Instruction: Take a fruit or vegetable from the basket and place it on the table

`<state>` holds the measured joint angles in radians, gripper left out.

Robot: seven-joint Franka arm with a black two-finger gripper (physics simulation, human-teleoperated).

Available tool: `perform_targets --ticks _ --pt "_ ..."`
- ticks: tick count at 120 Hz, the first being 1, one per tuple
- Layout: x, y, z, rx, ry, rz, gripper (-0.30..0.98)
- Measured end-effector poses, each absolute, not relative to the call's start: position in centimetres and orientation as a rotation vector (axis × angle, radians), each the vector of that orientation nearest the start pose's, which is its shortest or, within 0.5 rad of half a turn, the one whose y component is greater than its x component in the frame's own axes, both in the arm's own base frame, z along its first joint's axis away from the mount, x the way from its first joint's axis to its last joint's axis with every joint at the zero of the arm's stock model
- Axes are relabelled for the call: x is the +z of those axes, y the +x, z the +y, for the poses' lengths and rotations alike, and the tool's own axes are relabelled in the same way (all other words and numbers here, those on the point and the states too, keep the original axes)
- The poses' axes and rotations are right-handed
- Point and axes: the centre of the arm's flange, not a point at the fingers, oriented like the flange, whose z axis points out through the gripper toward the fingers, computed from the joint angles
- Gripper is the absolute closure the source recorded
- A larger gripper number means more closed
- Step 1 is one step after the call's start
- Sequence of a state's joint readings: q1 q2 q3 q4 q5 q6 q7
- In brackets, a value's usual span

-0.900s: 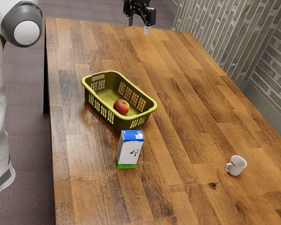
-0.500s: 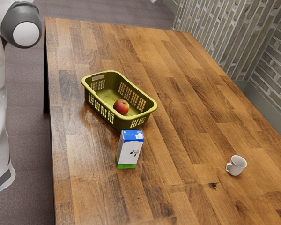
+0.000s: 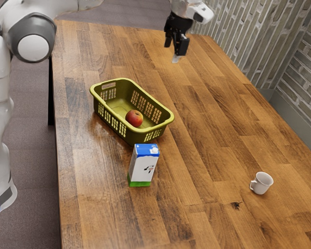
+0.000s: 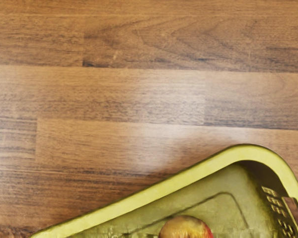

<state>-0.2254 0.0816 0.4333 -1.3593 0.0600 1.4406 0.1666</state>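
At the exterior view's left, the basket (image 3: 167,119) could catch my gripper (image 3: 175,58) descending off-centre. Released or clenched, I cannot tell.

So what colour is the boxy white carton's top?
The carton's top is blue, its cap white; clearest in the exterior view.

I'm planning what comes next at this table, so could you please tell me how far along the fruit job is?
Nothing looks completed: the apple lies inside the green basket. In hand, I see nothing; the gripper hovers above the table, away from the apple. Left to do: reach into the basket, grasp the apple, lift it over the rim and set it on the table.
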Motion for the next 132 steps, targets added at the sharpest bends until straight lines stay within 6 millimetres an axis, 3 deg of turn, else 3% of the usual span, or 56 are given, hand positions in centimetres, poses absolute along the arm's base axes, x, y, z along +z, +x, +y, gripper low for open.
perform_targets --ticks 26,39,46,62,82,92,101,119,132 --pt "60.5 51.1 16.4 0.075 -3.118 -0.054 0.02" --pt "56.8 51.7 14.1 0.072 -3.127 0.077 0.02" --pt "55.7 52.2 12.6 0.047 -3.123 0.148 0.02" --pt "57.1 52.7 13.0 0.008 -3.107 0.18 0.02" --pt "56.7 51.3 19.6 0.029 -3.105 0.01 0.02" --pt "57.1 50.6 21.0 0.026 -3.093 -0.032 0.02" --pt "57.7 50.7 20.0 0.017 -3.082 -0.003 0.02" --pt "58.0 52.2 14.8 0.022 -3.077 0.155 0.02" --pt "58.3 52.1 14.3 0.042 -3.083 0.149 0.02"
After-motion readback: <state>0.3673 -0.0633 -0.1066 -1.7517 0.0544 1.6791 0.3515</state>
